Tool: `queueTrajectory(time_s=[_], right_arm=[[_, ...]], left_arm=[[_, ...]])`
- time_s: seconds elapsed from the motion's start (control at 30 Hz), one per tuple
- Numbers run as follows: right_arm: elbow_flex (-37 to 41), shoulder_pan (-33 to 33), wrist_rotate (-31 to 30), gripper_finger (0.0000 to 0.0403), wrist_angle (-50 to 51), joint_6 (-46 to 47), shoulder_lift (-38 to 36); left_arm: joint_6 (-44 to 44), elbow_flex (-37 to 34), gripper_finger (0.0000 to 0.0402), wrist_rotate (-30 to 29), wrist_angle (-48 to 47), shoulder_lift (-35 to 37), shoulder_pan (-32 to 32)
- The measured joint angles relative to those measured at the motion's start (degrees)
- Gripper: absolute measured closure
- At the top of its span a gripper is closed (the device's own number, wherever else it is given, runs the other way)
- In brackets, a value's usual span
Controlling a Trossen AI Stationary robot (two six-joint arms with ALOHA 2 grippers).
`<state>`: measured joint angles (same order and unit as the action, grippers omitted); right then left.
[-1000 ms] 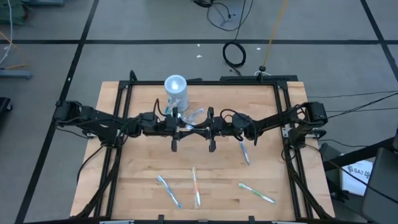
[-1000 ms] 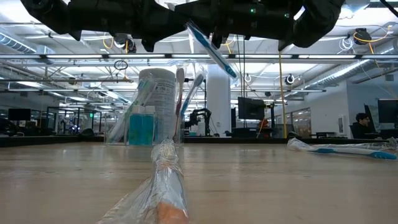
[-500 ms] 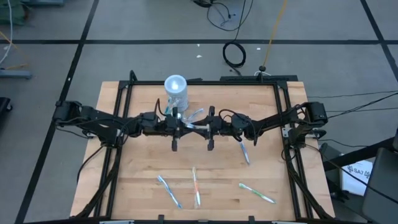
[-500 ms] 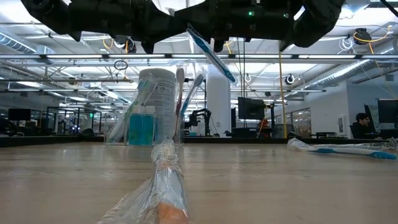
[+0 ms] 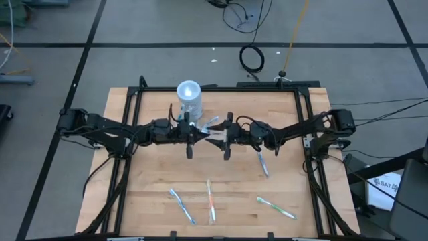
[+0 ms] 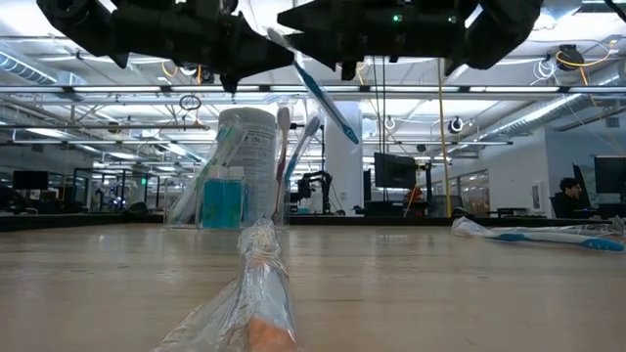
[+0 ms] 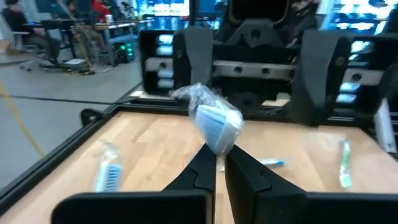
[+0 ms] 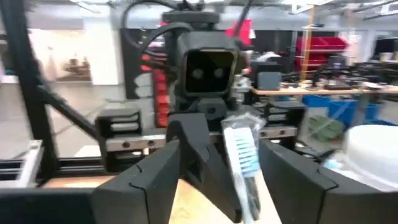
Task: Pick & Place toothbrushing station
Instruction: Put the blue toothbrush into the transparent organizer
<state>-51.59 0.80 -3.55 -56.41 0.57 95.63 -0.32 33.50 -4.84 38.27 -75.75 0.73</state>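
The toothbrushing station [image 5: 189, 99], a clear holder in front of a tall white cylinder with a pale round top, stands at the table's far middle with toothbrushes leaning in it [image 6: 245, 161]. In front of it my two grippers meet tip to tip above the table. My left gripper [image 7: 217, 157] is shut on a plastic-wrapped blue toothbrush [image 6: 318, 86]. My right gripper [image 8: 224, 155] faces it, open, with one finger on each side of that toothbrush and apart from it. My left gripper pinches the wrapped toothbrush [image 7: 216, 142] between its two fingertips, with the brush's head end standing out just past them. The fingers come level from the table's left and lie across the brush. The brush hangs slanted, clear of the table.
Several wrapped toothbrushes lie on the near half of the wooden table: one [image 5: 182, 205], another [image 5: 210, 199], a third [image 5: 275, 208], and one right of centre [image 5: 262, 163]. A black frame [image 5: 304, 120] borders the table. People sit in the room beyond.
My left gripper has shut on the wrapped toothbrush and my right gripper has opened and let it go. The toothbrush stays in the air between them, moved a little toward the table's left.
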Motion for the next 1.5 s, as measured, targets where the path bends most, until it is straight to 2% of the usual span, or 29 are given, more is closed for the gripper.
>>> queueTrajectory(time_s=[0.17,0.3,0.43,0.63,0.77,0.87,1.07,1.23,1.4,1.5], right_arm=[[2.40,0.07,-10.44,0.0187,10.14,-4.32,-5.94],[6.03,0.46,-18.31,0.0191,16.05,-3.49,-12.37],[10.57,0.61,-18.93,0.0191,15.85,1.20,-17.38],[16.65,0.61,-18.92,0.0194,13.38,7.50,-22.44],[19.23,0.61,-18.91,0.0194,9.00,9.90,-23.22],[19.74,0.72,-18.89,0.0195,7.47,11.27,-23.04],[19.71,0.79,-18.89,0.0196,7.34,12.45,-22.69],[19.71,0.79,-18.89,0.0196,7.35,12.43,-22.68],[19.71,0.79,-18.88,0.0196,7.35,12.30,-22.68],[19.71,0.68,-18.85,0.0195,7.35,12.25,-22.68]], left_arm=[[0.11,0.32,0.0388,-1.82,-4.10,3.05,0.02],[0.57,1.81,0.0396,-5.05,-12.40,7.61,-0.42],[0.02,2.83,0.0384,-9.61,-17.45,13.42,-2.13],[-0.26,2.78,0.0394,-23.35,-27.30,21.64,-6.02],[-2.32,2.78,0.0391,-25.21,-33.50,24.76,-6.54],[-5.08,2.73,0.0385,-24.77,-37.00,24.68,-5.06],[-8.87,2.71,0.0396,-14.28,-38.25,19.93,0.55],[-10.65,2.71,0.0385,-12.58,-37.73,16.60,4.53],[-13.31,2.71,0.0395,-3.74,-37.70,11.92,8.49],[-13.17,2.71,0.0394,-2.90,-37.61,9.54,9.68]])
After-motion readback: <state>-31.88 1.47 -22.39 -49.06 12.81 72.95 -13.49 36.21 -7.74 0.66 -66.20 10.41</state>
